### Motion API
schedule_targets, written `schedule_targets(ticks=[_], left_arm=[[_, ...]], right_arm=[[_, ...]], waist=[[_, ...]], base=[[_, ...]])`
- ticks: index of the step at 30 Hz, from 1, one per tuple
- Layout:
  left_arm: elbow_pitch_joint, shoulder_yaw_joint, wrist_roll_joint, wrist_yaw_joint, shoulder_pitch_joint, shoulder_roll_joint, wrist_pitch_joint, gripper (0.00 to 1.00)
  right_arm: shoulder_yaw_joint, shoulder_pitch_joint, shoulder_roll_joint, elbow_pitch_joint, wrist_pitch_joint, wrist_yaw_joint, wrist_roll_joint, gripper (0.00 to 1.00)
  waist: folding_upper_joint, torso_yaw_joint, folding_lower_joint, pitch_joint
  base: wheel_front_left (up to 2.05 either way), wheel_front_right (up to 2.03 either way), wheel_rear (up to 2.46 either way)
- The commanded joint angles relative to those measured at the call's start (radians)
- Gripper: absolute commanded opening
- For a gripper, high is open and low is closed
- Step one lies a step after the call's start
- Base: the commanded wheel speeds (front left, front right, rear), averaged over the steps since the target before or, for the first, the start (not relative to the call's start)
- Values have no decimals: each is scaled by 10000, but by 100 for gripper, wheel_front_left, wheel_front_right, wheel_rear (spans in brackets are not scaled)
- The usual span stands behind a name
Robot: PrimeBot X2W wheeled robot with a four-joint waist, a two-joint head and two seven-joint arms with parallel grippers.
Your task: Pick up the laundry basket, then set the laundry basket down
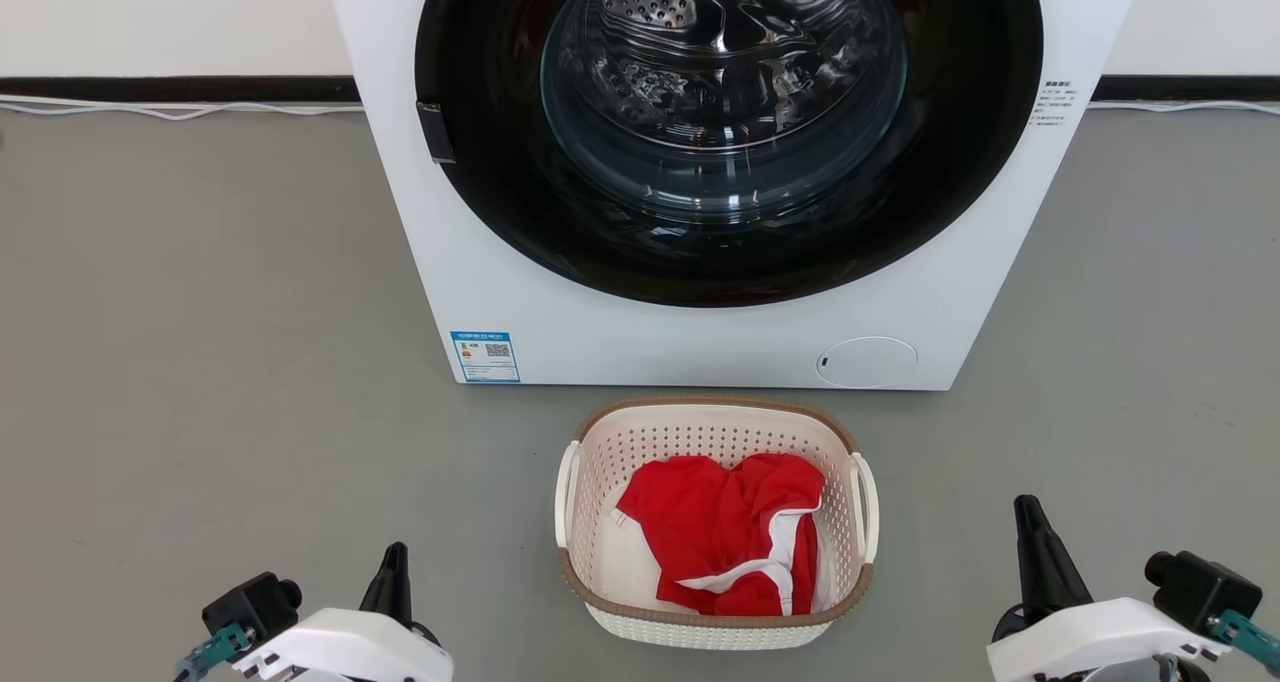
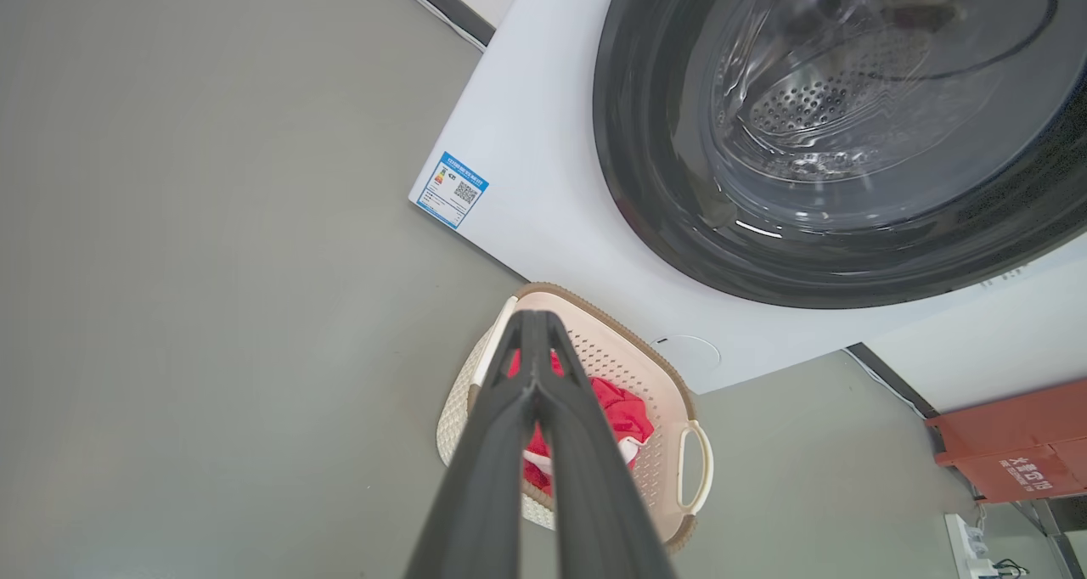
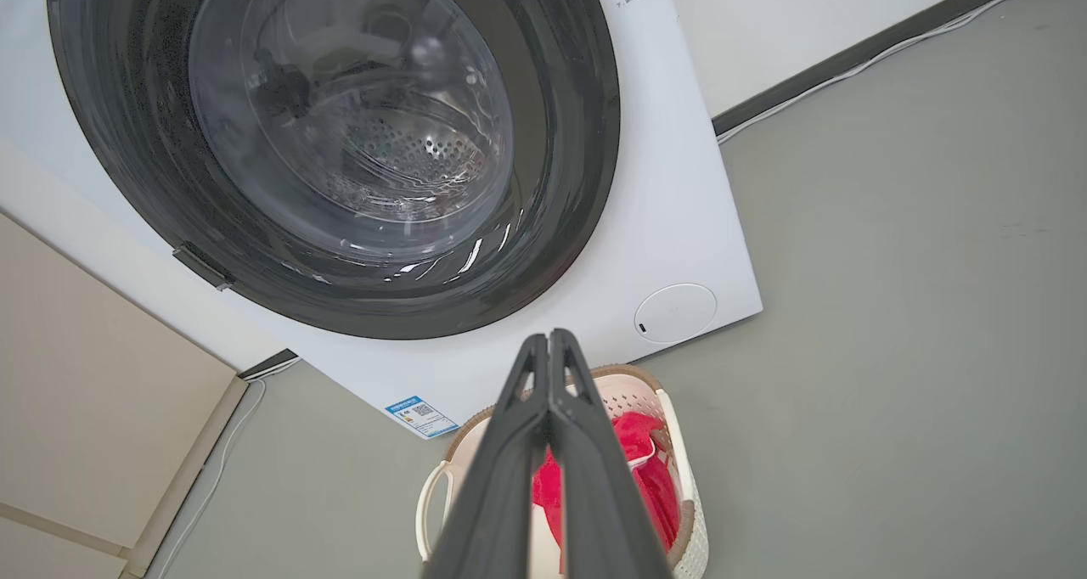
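White washing machine (image 1: pixel 650 347) with a blue label (image 1: pixel 485 356) stands on grey floor (image 1: pixel 200 362).

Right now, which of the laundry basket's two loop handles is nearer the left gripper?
The left handle, on the laundry basket side facing the left gripper; the right handle sits beyond the red garment.

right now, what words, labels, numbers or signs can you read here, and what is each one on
None can be quoted; no text is legible.
Blue label low on the washing machine front: a QR code and print, too small to read.
Small dark print near the machine's upper corner: too small to read.
White marking on the red box: blurred, unreadable.
Laundry basket: no text visible.
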State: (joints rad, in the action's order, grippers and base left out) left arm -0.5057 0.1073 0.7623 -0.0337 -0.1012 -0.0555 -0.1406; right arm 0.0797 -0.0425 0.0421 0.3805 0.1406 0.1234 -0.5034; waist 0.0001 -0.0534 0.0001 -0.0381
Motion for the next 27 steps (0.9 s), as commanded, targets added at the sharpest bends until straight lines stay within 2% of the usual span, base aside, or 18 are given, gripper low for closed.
schedule_targets(ticks=[1,27], left_arm=[[362,-213,336,137,-221,-19,63,0],[1025,-807,2738,582,-176,2,799,0]], right_arm=[[-21,-355,46,-329,-107,24,-427,0],[84,-443,56,-633,-825,38,-3573,0]], waist=[[-1,12,-1,8],[-1,166,-1,109]], base=[[0,0,0],[0,0,0]])
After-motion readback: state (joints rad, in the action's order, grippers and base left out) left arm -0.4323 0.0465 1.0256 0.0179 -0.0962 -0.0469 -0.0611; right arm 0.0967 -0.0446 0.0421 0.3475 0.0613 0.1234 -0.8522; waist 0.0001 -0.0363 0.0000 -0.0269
